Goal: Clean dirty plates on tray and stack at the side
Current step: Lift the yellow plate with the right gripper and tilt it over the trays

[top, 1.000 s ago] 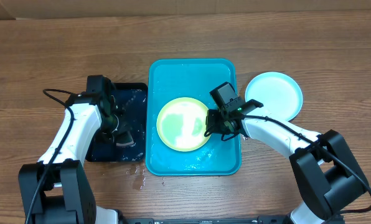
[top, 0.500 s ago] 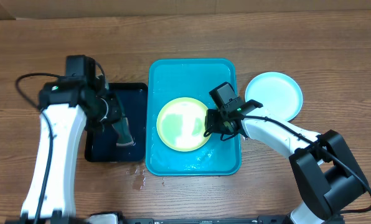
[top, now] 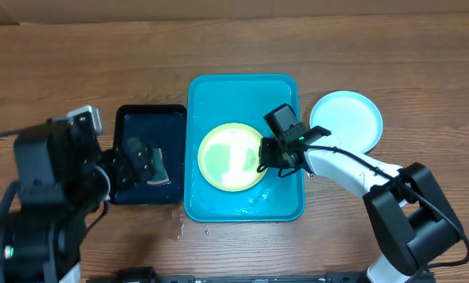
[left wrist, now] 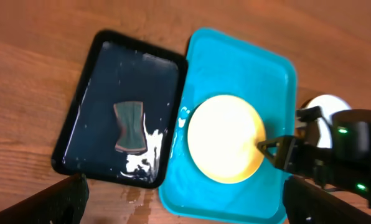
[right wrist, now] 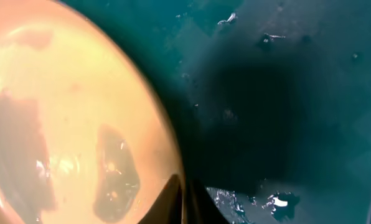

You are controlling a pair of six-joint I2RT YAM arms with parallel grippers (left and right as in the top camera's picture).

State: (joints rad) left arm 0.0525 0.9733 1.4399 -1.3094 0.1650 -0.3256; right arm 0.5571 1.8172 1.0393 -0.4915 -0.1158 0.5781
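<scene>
A lime-green-rimmed plate (top: 230, 157) lies in the turquoise tray (top: 246, 88), its pale centre wet and shiny. My right gripper (top: 264, 160) is shut on that plate's right rim; in the right wrist view the pinched fingertips (right wrist: 187, 200) meet at the plate's (right wrist: 67, 124) edge. A light-blue plate (top: 346, 120) rests on the table right of the tray. My left gripper (left wrist: 185, 186) hangs high above the table, wide open and holding nothing. Below it, the left wrist view shows the plate (left wrist: 226, 138) and tray (left wrist: 241, 59).
A dark navy tray (top: 144, 114) with water in it sits left of the turquoise tray, and a small scrubbing pad (top: 157, 169) lies inside it. Water drops spot the wood (top: 175, 220) in front of both trays. My raised left arm (top: 49, 189) covers the left side.
My left gripper let go of the scrubbing pad, opened wide and rose away from the dark tray toward the camera. The right gripper stays at the green plate's rim.
</scene>
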